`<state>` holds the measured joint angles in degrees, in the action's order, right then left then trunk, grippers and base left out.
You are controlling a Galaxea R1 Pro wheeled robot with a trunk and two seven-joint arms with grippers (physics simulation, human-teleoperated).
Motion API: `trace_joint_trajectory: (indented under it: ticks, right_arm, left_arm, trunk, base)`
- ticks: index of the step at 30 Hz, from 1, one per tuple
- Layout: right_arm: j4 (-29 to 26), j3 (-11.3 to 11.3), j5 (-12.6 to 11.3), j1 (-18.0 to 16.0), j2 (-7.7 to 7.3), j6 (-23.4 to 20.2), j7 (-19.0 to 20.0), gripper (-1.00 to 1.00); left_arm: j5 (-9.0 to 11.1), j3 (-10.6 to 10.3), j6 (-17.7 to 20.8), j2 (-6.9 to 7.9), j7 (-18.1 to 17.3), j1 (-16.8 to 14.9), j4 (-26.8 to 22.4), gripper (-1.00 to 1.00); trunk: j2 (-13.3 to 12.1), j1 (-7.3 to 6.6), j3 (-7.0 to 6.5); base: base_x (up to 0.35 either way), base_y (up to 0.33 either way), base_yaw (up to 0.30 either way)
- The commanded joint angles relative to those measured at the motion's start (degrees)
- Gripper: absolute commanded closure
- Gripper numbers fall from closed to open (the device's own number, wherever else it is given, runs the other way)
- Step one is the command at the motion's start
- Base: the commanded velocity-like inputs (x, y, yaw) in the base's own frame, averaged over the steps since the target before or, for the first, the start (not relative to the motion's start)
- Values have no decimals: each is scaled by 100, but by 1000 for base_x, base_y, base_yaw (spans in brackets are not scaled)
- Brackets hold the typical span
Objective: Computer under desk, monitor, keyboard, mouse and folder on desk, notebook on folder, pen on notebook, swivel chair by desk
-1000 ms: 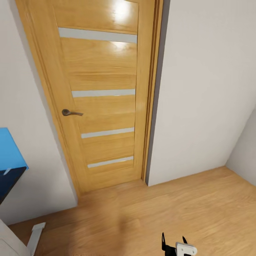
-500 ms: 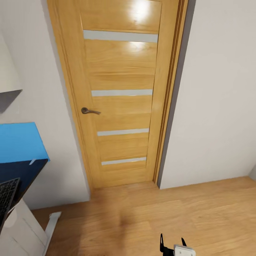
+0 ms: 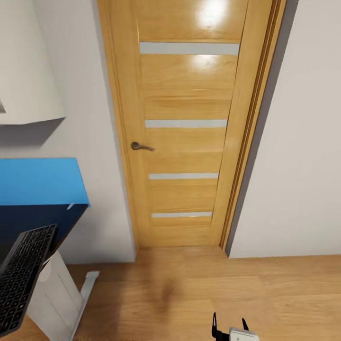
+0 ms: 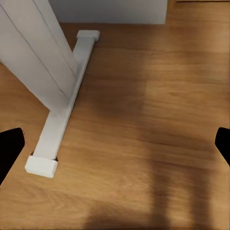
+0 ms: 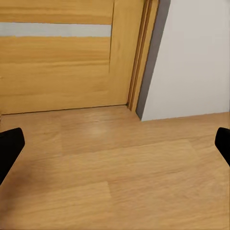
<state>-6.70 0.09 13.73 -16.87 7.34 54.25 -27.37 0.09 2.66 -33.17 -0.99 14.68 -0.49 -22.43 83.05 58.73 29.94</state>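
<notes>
The blue panel stands upright at the far end of the black desk [image 3: 33,220], close to the wall at the left of the head view. Nearer to me on the same top, the keyboard [image 3: 21,279] with dark keys runs off the picture's lower left. Below it stands the desk's white leg [image 3: 54,293], whose foot [image 4: 62,120] rests on the floor under my open left gripper [image 4: 115,148]. My right gripper [image 3: 229,325] hangs low over the wooden floor, open and holding nothing [image 5: 115,146]. The other task things are out of view.
A closed wooden door [image 3: 189,123] with a metal handle [image 3: 141,146] faces me, with white wall [image 3: 303,142] on both sides. A white wall cabinet [image 3: 26,66] hangs above the desk. Wooden floor [image 3: 213,289] stretches ahead and to the right.
The camera has turned left, so the door slid right in the picture. More of the blue panel and desk came into view, then the keyboard and the white cabinet.
</notes>
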Motion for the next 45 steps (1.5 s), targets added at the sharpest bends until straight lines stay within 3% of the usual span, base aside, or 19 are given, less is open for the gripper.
trace_joint_trajectory:
  ticks: [1, 7, 12, 24, 27, 36, 41, 45]
  right_arm:
    - [11, 0, 124, -2, 3, -2, -125, -100]
    - [40, 0, 552, -1, 34, -2, -585, -100]
    - [49, 0, 680, 0, 46, -8, -733, -100]
    - [264, 73, 720, 0, 47, -81, -738, -100]
    - [279, 100, 714, -3, 41, -482, -719, -100]
    - [262, 84, 699, -8, 9, -709, -689, -100]
    - [246, 64, 668, -14, -161, -727, -421, -100]
    - [233, 5, 492, -21, -396, -740, 240, -100]
  left_arm:
    - [0, 25, -21, -5, -10, -4, 5, -100]
    - [0, 25, -22, -6, -9, -4, 9, -100]
    - [0, 24, -23, -6, -9, -4, 10, -100]
    - [0, -7, 18, -6, -9, -4, 177, -100]
    - [0, -82, 21, -6, -9, -4, 401, -100]
    - [-8, -181, 21, -9, -9, -6, 451, -100]
    - [-9, -211, 21, -13, -9, -5, 456, -100]
    - [-9, -225, 21, -27, -9, -4, 458, -100]
  trunk:
    - [3, 0, 6]
    - [3, 0, 6]
    - [3, 0, 6]
    - [3, 0, 6]
    - [3, 0, 6]
    - [3, 0, 6]
    - [3, 0, 6]
    - [3, 0, 6]
  base:
    - [0, -189, 271]
    - [0, -256, 271]
    - [0, -175, 271]
    - [0, -14, 273]
    - [0, 0, 277]
    - [0, 0, 281]
    - [0, 0, 281]
    - [0, 0, 281]
